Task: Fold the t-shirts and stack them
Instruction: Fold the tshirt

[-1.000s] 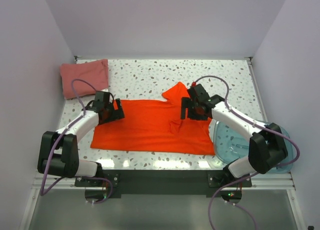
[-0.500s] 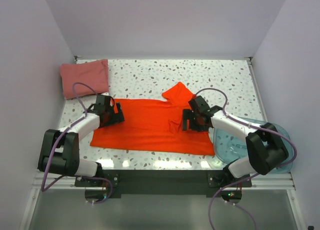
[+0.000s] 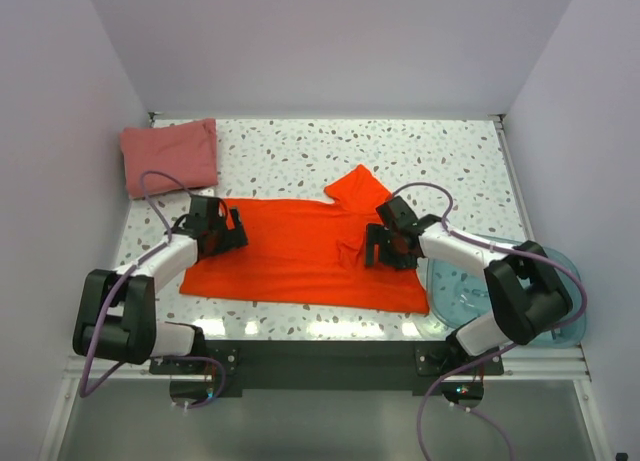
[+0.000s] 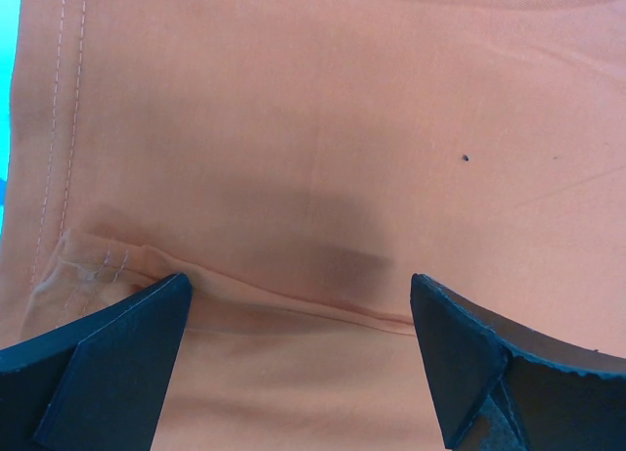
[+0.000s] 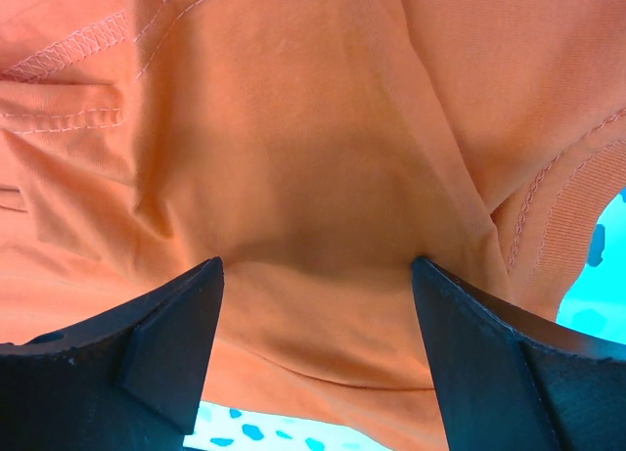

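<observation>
At opposite ends of the orange-red t-shirt, left gripper & right gripper sit wide open, empty; we reckon soft, light cloth wants edge pinches.

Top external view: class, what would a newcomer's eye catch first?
The bright orange-red t-shirt lies spread in the centre, the left gripper open at its left end and the right gripper open over its right side. A folded dusty pink t-shirt sits far left; a blue tub near right.
</observation>
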Available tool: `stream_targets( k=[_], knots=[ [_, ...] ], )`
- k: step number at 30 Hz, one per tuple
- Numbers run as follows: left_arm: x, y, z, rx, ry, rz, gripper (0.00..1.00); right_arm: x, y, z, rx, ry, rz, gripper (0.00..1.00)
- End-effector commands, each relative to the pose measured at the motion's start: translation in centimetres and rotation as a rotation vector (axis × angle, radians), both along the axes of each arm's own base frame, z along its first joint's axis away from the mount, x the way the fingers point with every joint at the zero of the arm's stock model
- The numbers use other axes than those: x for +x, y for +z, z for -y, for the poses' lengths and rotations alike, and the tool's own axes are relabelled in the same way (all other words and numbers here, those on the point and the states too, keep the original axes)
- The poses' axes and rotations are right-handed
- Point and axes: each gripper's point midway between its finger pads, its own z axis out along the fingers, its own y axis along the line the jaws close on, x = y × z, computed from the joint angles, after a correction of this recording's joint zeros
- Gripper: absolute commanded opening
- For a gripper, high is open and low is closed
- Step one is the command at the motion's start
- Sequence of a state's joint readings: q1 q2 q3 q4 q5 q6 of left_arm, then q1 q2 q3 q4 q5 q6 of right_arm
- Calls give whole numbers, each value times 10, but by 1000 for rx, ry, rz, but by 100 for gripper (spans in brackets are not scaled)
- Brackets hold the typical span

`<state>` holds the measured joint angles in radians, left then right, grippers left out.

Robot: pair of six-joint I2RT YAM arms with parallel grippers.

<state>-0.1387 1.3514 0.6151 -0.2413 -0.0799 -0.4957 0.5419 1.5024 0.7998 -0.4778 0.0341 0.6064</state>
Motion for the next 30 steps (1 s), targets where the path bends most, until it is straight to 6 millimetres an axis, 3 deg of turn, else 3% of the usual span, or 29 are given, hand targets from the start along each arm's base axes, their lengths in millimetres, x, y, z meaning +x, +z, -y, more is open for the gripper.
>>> stream_targets(
  k=[1,6,10,15,16,18,19,20,22,24,30],
  knots=[
    [-48,-25,-4,-6,43,-171,100,-58,-23,17,-48,-17,-232,81],
    [-52,-20,-2,-23,52,-167,100,-63,-19,22,-67,-7,-252,81],
    [-42,-9,-5,-6,57,-139,100,-49,-4,14,-46,3,-213,82],
    [5,39,-18,88,65,-25,100,-26,34,5,-29,31,-132,82],
    [21,57,-24,119,88,25,100,-16,47,0,-17,34,-97,82],
    [37,66,-32,161,109,48,100,-13,61,-1,-8,41,-72,82],
    [52,80,-34,166,121,84,100,-8,70,-4,5,40,-47,82],
    [58,73,-36,181,120,59,100,-7,74,-4,9,38,-37,82],
    [79,82,-39,199,132,81,100,-6,85,-5,29,28,-11,82],
    [93,69,-44,213,143,56,100,-6,94,-5,50,16,14,82],
    [127,54,-78,213,230,42,99,-20,92,1,76,-30,19,82]
  ],
)
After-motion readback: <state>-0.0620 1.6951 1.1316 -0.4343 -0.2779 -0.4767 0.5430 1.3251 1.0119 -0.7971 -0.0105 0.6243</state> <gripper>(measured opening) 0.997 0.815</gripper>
